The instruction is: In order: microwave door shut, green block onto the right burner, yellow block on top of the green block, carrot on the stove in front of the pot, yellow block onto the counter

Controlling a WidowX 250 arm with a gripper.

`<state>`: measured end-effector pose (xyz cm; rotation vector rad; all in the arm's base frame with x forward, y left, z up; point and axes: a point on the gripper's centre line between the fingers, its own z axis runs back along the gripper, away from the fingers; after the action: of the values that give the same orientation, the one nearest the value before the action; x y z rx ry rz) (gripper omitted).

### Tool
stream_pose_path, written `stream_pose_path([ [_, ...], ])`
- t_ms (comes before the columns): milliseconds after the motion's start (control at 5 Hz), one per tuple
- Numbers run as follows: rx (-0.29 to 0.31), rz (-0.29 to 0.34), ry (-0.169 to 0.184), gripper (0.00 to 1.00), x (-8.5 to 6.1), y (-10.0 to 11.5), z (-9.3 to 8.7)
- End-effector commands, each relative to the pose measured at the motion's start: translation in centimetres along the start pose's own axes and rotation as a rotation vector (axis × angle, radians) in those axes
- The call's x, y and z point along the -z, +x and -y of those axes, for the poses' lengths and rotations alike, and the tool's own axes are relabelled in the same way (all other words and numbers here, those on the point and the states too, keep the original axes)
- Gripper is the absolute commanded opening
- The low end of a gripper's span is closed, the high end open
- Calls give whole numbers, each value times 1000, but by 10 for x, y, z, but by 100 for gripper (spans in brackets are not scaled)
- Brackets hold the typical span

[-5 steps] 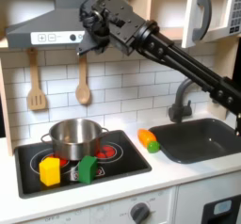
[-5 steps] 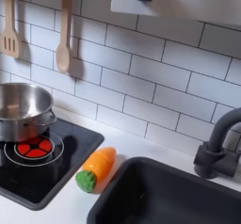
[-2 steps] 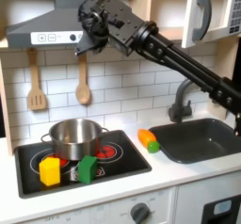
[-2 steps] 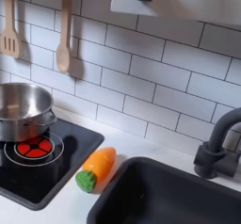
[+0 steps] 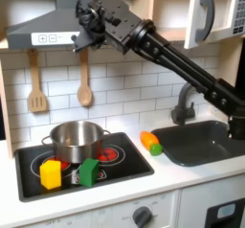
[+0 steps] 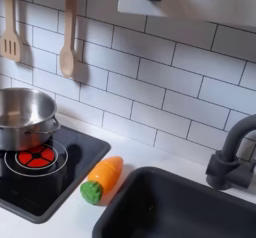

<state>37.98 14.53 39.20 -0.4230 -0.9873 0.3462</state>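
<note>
in the first exterior view the claw (image 5: 84, 33) hangs high by the hood, grip unclear; green block (image 5: 88, 171) lies far below at six o'clock, beside the yellow block (image 5: 51, 174).

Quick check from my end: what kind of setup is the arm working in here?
It looks like a toy play kitchen: a black stovetop carrying a steel pot, a dark sink with a faucet, a white tile backsplash and a microwave above.
</note>
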Motion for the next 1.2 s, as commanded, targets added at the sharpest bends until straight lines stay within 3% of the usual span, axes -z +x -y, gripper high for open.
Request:
stream_pose_path([
  [0, -7, -2, 6, 0, 4, 2, -3],
  [400, -31, 1, -18, 0, 10, 7, 3],
  [600, -23, -19, -41, 0, 22, 8, 13],
  [1000, -8, -11, -3, 0, 18, 13, 7],
])
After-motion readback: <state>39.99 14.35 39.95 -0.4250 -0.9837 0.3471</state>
